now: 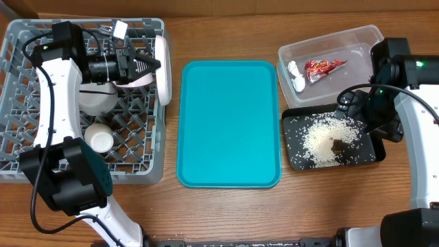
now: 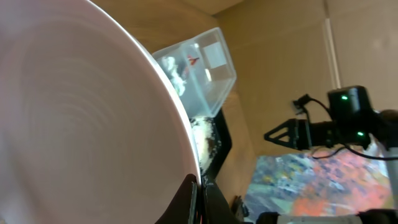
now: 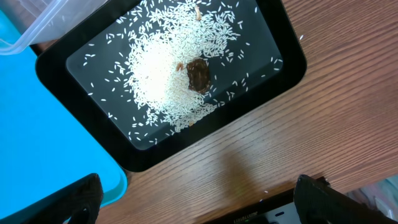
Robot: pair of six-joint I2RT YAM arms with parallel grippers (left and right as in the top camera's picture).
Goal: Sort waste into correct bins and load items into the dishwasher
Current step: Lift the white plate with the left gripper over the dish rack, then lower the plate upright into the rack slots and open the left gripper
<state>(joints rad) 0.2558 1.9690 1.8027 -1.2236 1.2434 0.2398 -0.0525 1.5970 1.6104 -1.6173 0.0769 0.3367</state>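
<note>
My left gripper (image 1: 149,66) is shut on the rim of the large white plate (image 1: 163,70), which stands on edge at the right side of the grey dish rack (image 1: 20,147). The plate (image 2: 81,124) fills the left wrist view, with the fingers (image 2: 199,196) pinching its edge. A light grey bowl (image 1: 96,97) and a white cup (image 1: 100,139) sit in the rack. The clear tub (image 1: 357,38) holds the red-and-white wrapper (image 1: 323,67) and the tissue (image 1: 297,76). The black tray (image 1: 295,159) holds rice (image 3: 155,74) and a brown scrap (image 3: 198,74). My right gripper (image 3: 199,196) is open and empty over the tray.
The flat teal tray (image 1: 230,123) lies between the rack and the bins. The right arm (image 1: 391,75) reaches over the black tray's right end. The table's wooden front edge runs below the trays.
</note>
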